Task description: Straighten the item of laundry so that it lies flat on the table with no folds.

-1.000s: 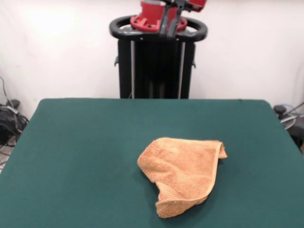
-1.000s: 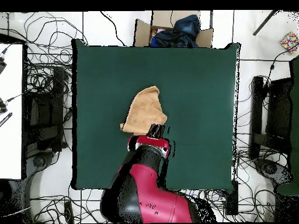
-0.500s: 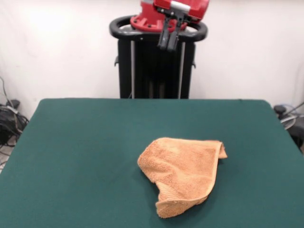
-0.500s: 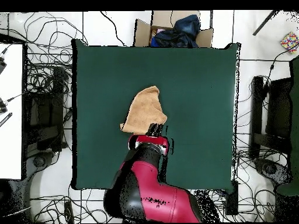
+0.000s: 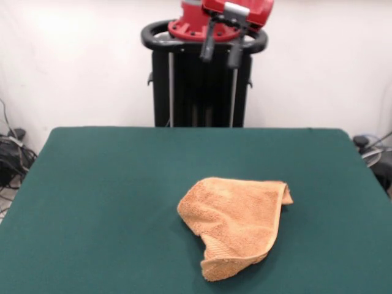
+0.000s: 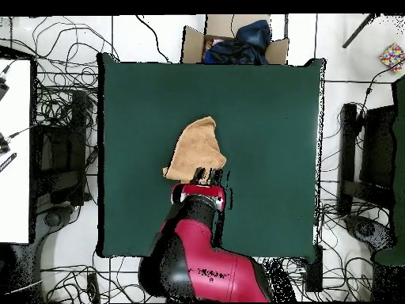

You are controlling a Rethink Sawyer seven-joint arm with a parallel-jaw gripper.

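We see the towel point(image 5: 236, 223) lying crumpled on the green table point(image 5: 98, 202), a little toward four o'clock from the table's middle in the front view. It is not flat: one layer is folded over another, so the cloth makes a rough triangle with a rounded point at six o'clock and a small corner sticking out at two o'clock. A stitched hem runs along the folded lower edge near five o'clock.

The claw point(image 5: 220, 54) hangs high above the table, at twelve o'clock from the towel in the front view, well clear of the cloth. Its two dark fingers point(image 5: 207, 49) stand partly open, with nothing between them. The red wrist block sits just above them.

In the overhead view the towel point(image 6: 195, 148) lies close to the table's centre, slightly toward ten o'clock, with its narrow end at twelve o'clock and its broad end at six o'clock. The arm point(image 6: 198, 249) reaches in from six o'clock, and the claw point(image 6: 208, 176) sits over the towel's broad edge at about five o'clock of the cloth. The table point(image 6: 269, 119) around the towel is bare green.
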